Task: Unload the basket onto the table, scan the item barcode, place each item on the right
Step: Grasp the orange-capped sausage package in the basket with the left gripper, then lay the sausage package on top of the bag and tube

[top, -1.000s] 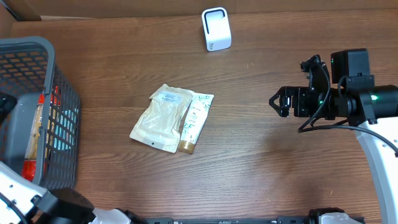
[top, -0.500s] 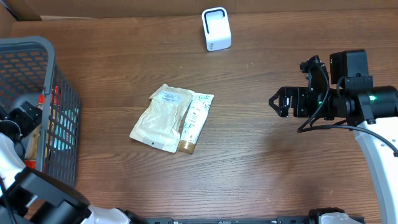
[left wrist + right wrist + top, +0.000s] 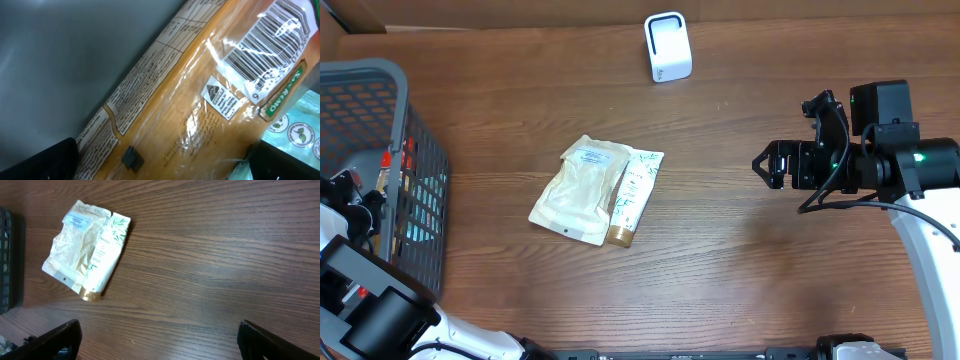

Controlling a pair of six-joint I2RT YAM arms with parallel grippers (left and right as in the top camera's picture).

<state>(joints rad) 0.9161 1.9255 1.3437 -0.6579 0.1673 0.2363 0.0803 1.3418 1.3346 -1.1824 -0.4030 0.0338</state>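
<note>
Inside the basket (image 3: 365, 68), left gripper (image 3: 162, 146) (jaws spread) faces orange packet (image 3: 200, 90); right gripper (image 3: 159, 330) spread

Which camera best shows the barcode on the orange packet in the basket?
The left wrist view: the barcode on the packet fills its upper right, bars distinct. Overhead shows only the basket, no barcode; the right wrist view shows just the basket's edge.

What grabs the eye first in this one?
In the left wrist view, an orange packet fills the frame, its barcode at upper right. Overhead, a beige pouch and a tube lie side by side mid-table, with a grey basket at the left edge and a white scanner at the far edge.
</note>
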